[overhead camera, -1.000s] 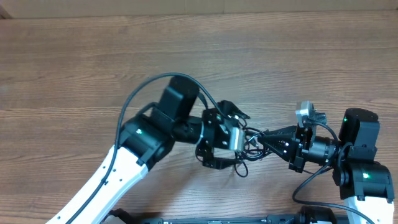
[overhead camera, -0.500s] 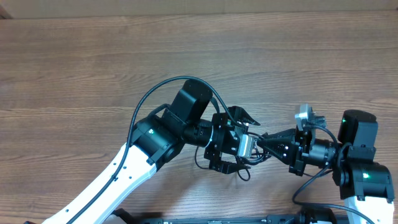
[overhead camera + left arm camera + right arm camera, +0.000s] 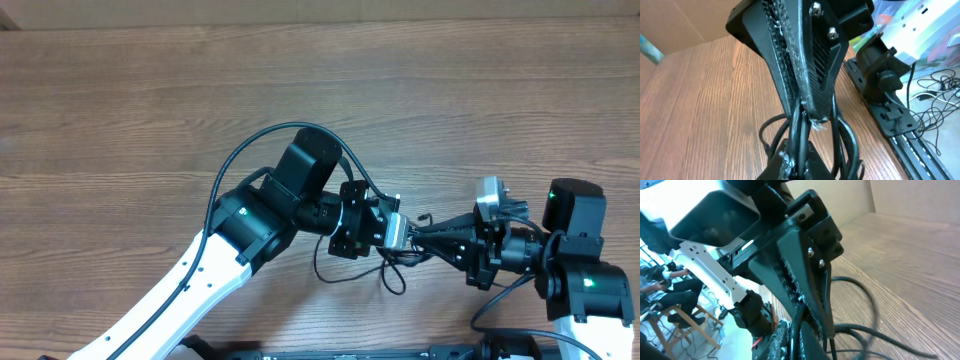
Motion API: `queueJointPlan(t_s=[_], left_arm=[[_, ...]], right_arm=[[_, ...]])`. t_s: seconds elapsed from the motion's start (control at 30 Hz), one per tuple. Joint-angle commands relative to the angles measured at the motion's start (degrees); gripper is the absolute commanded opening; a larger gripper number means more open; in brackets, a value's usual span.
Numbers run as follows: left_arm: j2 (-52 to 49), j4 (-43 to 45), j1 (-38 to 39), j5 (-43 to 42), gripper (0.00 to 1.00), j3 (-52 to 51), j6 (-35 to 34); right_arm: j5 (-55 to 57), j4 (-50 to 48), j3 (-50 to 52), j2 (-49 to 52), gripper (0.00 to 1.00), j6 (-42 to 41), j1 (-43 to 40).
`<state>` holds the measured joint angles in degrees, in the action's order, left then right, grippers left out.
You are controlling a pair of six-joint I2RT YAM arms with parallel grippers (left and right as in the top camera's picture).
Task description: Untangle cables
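Overhead: cables [image 3: 394,278] bunched between both arms, loops hanging above the surface [image 3: 150,100].
Left pincer [image 3: 400,240]: clamped on cables.
Right pincer [image 3: 422,237]: pinching cables too (tips almost meeting).
Handling: light, limp, probably slippery; best gripped on a free loop.

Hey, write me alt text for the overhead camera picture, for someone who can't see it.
Two robot arms meet tip to tip near the front of a wooden table, the left gripper and right gripper both closed on a small tangle of thin black cables. Loose loops trail out toward the front edge.
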<state>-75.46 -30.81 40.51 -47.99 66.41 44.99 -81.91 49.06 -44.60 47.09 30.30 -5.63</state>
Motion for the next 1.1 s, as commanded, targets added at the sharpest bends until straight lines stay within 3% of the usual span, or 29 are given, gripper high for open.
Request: queueJointPlan(t_s=[0.0, 0.03, 0.07, 0.1, 0.2, 0.3, 0.37, 0.53, 0.8, 0.93, 1.07], left_arm=[[-0.3, -0.1, 0.0, -0.1, 0.04, 1.0, -0.4], [-0.3, 0.0, 0.0, 0.0, 0.04, 1.0, -1.0], [-0.3, 0.0, 0.0, 0.2, 0.04, 1.0, -1.8], [-0.3, 0.0, -0.1, 1.8, 0.04, 1.0, -4.5], [-0.3, 0.0, -0.1, 11.3, 0.04, 1.0, -16.2], [-0.3, 0.0, -0.1, 22.9, 0.04, 1.0, -28.9], [-0.2, 0.3, -0.1, 30.3, 0.04, 1.0, -39.0], [1.0, 7.6, -0.1, 33.2, 0.04, 1.0, -52.1], [2.4, 17.0, -0.1, 33.6, 0.04, 1.0, -57.5], [2.4, 21.3, -0.1, 33.6, 0.04, 1.0, -64.9], [2.4, 23.9, -0.1, 32.0, 0.04, 1.0, -69.5]], right_arm=[[-3.2, -0.2, 0.0, -0.7, 0.04, 1.4, -0.1], [-3.2, -0.3, 0.0, -0.7, 0.04, 1.2, -0.1], [-3.0, -0.3, 0.0, -0.7, 0.13, 1.3, -0.1], [-3.0, -0.5, 0.0, -0.7, 0.49, 1.2, -0.1], [-2.9, -0.8, 0.0, -0.7, 1.0, 1.0, -0.1], [-1.2, -1.5, 0.0, -0.7, 1.0, -0.9, -0.2], [4.6, -5.6, 0.0, -0.7, 1.0, -11.3, -0.2], [19.5, -11.5, 0.0, -0.7, 1.0, -34.9, -0.1], [20.2, -19.0, -0.3, -0.7, 1.0, -55.5, -0.1], [24.4, -18.4, -2.8, -0.7, 1.0, -57.4, -0.1], [36.3, -8.4, -9.2, -0.7, 1.0, -56.7, -0.1]])
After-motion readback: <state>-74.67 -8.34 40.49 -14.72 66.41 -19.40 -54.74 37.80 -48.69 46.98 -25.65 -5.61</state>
